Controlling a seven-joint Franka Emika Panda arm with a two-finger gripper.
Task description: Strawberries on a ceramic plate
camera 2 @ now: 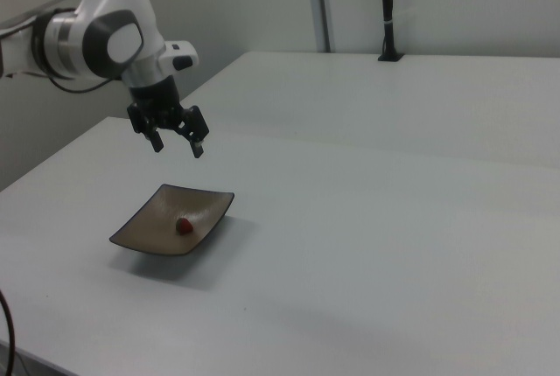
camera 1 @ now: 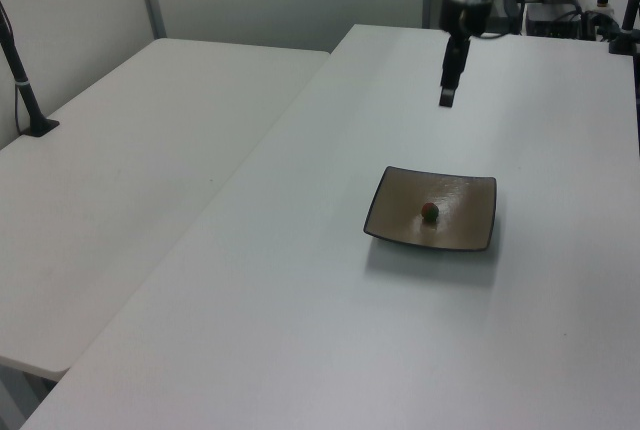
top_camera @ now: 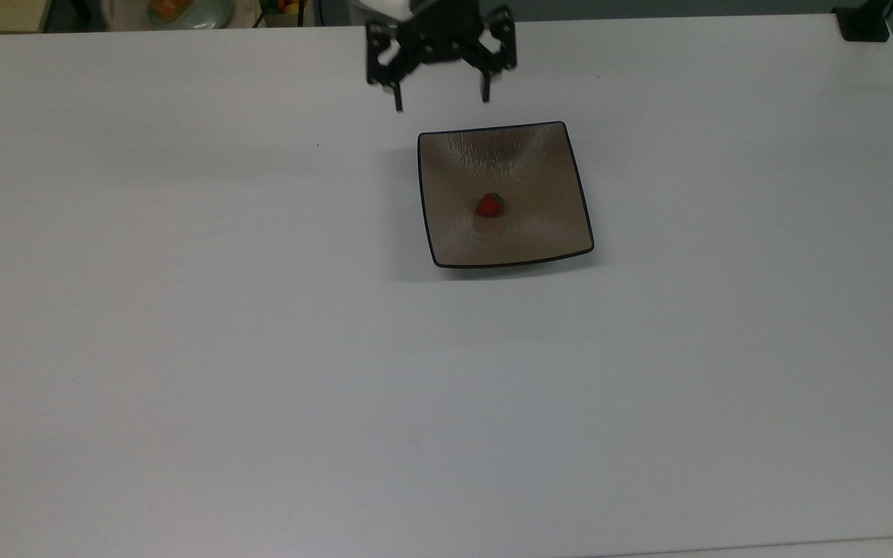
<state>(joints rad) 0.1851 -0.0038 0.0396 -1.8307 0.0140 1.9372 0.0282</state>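
One small red strawberry [top_camera: 490, 204] with a green cap lies near the middle of the square tan-brown ceramic plate [top_camera: 539, 167]. The left view has the strawberry [camera 1: 429, 212] on the plate [camera 1: 467, 212], and so does the right view: strawberry [camera 2: 184, 226], plate [camera 2: 147, 229]. My gripper [top_camera: 441, 102] hangs high above the table, beyond the plate's far edge at the top view's top. It is open, fingers spread wide, with nothing between them. It also appears as the gripper [camera 1: 447, 98] in the left view and the gripper [camera 2: 178, 148] in the right view.
The white table [top_camera: 260, 349] spreads wide around the plate. A round pale dish [top_camera: 183, 11] with orange food sits past the table's far edge at the top view's top left. A black post base [top_camera: 863, 23] stands at the top right corner. A second white table [camera 1: 120, 170] adjoins.
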